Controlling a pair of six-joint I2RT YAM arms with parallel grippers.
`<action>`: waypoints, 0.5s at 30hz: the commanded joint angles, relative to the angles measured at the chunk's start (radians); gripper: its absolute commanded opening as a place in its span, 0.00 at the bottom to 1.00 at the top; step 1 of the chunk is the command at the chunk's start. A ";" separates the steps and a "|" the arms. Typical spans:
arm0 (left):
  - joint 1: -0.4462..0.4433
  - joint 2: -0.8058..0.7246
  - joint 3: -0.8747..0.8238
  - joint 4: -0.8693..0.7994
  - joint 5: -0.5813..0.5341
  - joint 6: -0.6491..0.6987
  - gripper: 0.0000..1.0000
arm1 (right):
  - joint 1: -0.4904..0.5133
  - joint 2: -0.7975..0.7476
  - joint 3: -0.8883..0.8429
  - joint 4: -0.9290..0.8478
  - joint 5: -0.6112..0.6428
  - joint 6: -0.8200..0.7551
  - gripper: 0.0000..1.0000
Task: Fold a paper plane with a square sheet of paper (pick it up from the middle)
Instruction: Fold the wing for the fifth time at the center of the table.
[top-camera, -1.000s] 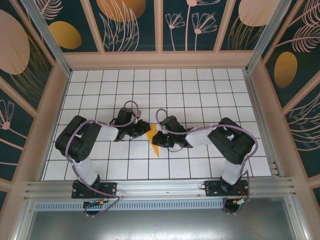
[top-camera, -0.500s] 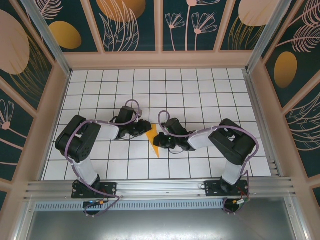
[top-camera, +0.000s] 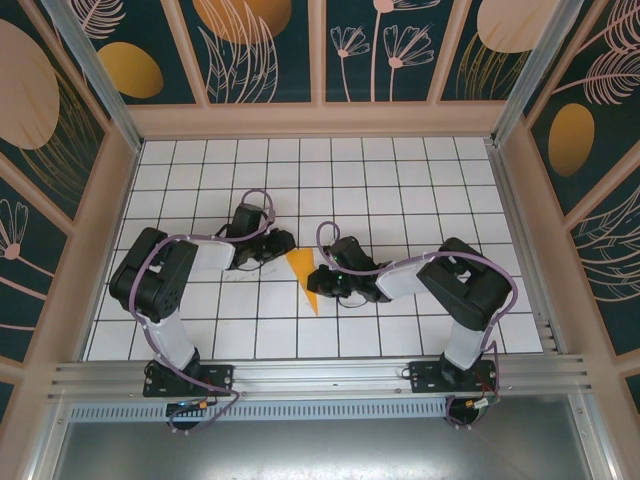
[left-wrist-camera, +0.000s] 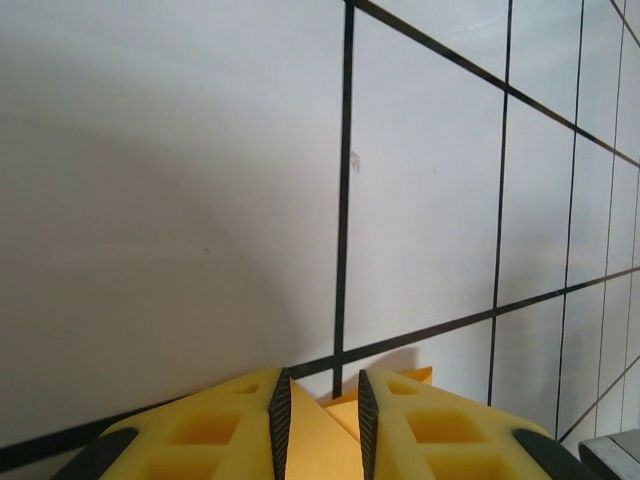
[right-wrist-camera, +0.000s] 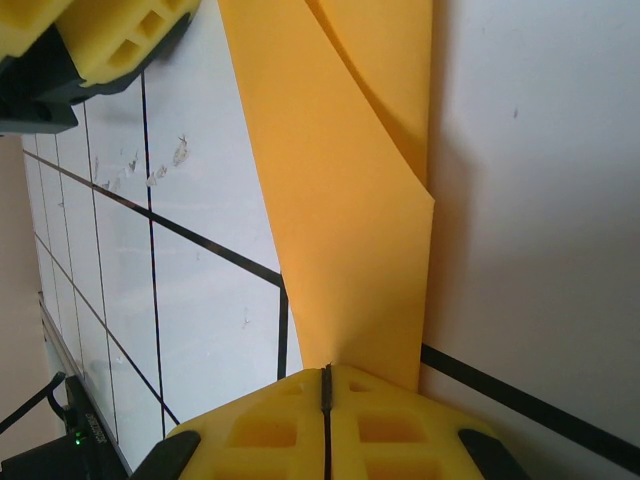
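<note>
The right gripper (right-wrist-camera: 325, 378) has its jaws pressed together, tips at the near end of the square sheet of paper (right-wrist-camera: 330, 200). The sheet is folded into a long orange-yellow strip running away from them, one flap lifted. At the strip's far end the left gripper (left-wrist-camera: 320, 390) has its jaws slightly apart over a corner.
</note>
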 joint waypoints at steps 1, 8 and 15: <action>0.029 0.008 0.004 -0.041 -0.044 0.031 0.30 | 0.004 0.045 -0.048 -0.132 -0.020 0.001 0.09; 0.031 -0.076 -0.008 -0.027 0.004 0.020 0.34 | 0.004 0.049 -0.037 -0.138 -0.019 0.000 0.09; 0.029 -0.174 -0.119 0.125 0.098 -0.058 0.32 | 0.005 0.056 -0.022 -0.146 -0.014 0.002 0.09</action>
